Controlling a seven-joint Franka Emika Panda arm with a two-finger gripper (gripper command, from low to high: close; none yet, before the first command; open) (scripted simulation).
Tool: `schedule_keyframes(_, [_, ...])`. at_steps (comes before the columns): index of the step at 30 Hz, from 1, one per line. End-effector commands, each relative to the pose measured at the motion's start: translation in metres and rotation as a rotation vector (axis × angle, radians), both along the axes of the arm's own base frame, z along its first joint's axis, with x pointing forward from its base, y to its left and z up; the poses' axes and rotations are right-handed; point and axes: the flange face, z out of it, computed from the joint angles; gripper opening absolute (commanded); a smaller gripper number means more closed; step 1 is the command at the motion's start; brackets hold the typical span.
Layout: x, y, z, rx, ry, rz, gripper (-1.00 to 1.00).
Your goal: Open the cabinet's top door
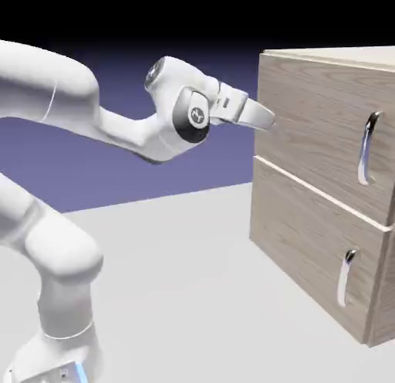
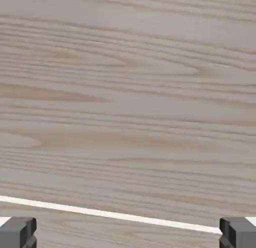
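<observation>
So the cabinet (image 1: 324, 188) is sitting on the pale grey table (image 1: 177, 273) over on the right of the exterior view, big light-oak box with two woodgrain front panels stacked one over the other. The top door (image 1: 320, 134) is looking fully closed, lying flush with the panel under it, and its long curved silver bar handle (image 1: 369, 148) is standing vertical near the cabinet's right-hand front edge. The lower panel (image 1: 308, 250) is carrying a smaller silver handle (image 1: 345, 277) in about the same spot below. The white arm (image 1: 69, 103) is reaching in level from the left, and the gripper (image 1: 266, 119) is pointing straight at the face of the top door, well below the cabinet's upper left corner in that view, though I honestly can't tell if it's touching the wood or just hovering off it. It's well apart from the bar handle, which is way across the door. The hand view is filling up with nothing but woodgrain, with a thin pale line (image 2: 110, 213) running slightly slanted across the lower part. The two grey fingertips (image 2: 18, 232) are showing at the far bottom corners, so the jaws are spread wide and gripping nothing at all.
</observation>
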Motion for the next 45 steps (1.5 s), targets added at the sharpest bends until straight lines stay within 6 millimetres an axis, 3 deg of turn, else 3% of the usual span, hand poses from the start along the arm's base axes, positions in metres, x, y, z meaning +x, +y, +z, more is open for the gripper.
schedule_keyframes(1, [-0.001,-0.002,0.004,0.001,-0.015,0.001,0.0])
schedule_keyframes(12, [0.0,-0.033,0.027,0.024,-0.166,-0.008,0.0])
schedule_keyframes(23, [0.018,-0.079,0.02,0.06,-0.292,-0.033,0.0])
schedule_keyframes(33, [0.05,-0.125,-0.016,0.092,-0.375,-0.056,0.0])
schedule_keyframes(45, [0.102,-0.171,-0.09,0.114,-0.43,-0.061,0.0])
